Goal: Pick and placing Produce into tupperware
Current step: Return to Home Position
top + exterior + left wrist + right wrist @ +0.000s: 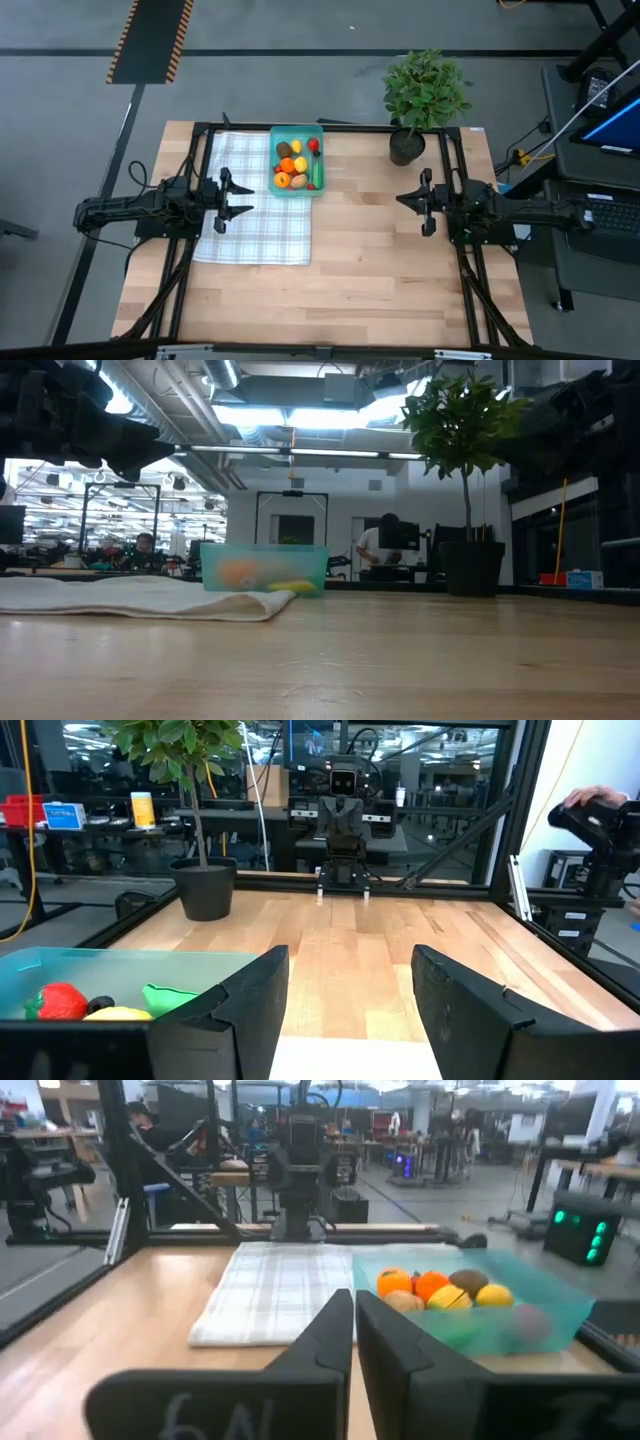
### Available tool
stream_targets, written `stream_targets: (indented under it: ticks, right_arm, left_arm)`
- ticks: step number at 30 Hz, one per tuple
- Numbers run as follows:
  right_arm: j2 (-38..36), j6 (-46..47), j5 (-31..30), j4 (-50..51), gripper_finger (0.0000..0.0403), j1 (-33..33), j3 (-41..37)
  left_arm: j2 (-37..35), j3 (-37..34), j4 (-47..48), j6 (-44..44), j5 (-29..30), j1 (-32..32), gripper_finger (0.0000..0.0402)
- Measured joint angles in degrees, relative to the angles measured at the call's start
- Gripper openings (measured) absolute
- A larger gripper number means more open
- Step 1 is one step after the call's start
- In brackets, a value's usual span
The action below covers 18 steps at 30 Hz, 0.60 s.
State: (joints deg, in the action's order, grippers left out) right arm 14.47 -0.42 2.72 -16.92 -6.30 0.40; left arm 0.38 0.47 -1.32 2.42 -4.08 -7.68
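Left claw (350, 962) partly open, empty; right claw (355, 1305) closed.

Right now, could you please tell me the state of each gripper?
Left gripper: open, holding nothing.
Right gripper: shut, holding nothing.

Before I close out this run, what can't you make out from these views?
1. Produce count: tiny and overlapping in the high view; blurred by the cloudy wall of the tupperware in the low view.
2. Left wrist view: the left gripper and the picture edge hide part of the tupperware.
3. Low view: both grippers show only as dark shapes, cut off by the top edge.
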Motion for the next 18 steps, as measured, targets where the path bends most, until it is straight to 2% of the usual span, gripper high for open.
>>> stream_targets:
  ticks: [7,13,18]
  right_arm:
    - [-13.9,-4.7,0.4,13.3,0.0021,-1.5,0.0]
    - [-14.4,-11.8,0.4,15.4,0.0021,-1.9,0.0]
    - [-14.4,-10.7,0.4,15.1,0.0021,-1.9,0.0]
  left_arm:
    - [0.0,0.0,0.0,0.0,0.0,0.0,0.0204]
    - [0.0,0.0,0.0,0.0,0.0,0.0,0.0204]
    - [0.0,0.0,0.0,0.0,0.0,0.0,0.0204]
